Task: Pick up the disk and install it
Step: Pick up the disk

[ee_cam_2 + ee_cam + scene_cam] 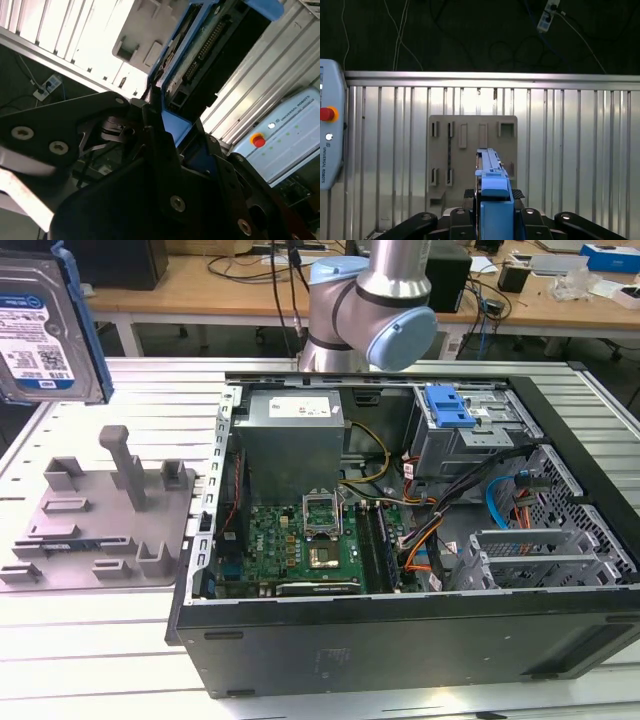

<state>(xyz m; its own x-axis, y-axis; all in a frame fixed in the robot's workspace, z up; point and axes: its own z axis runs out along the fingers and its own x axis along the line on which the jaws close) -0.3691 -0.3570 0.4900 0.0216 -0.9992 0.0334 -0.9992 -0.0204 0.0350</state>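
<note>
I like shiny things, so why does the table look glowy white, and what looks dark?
In the second wrist view the table is washed out to white glare, while the end effector gripping the disk sits in shadow; in the first wrist view the table glows against a black background; the exterior view is evenly lit.

disk (40, 340): you're looking at dull silver metal, a smooth paper-looking label, bright blue plastic bracket round it
fixture (100, 510): matt grey plastic, no shine at all
table (100, 640): ribbed bare aluminium, satin sheen
case (400, 640): your tower's shell is matt black metal, bare grey sheet inside
arm (395, 280): smooth silver metal, glossy pale-blue caps
gripper (495, 200): matt black, shiny screw heads
</note>
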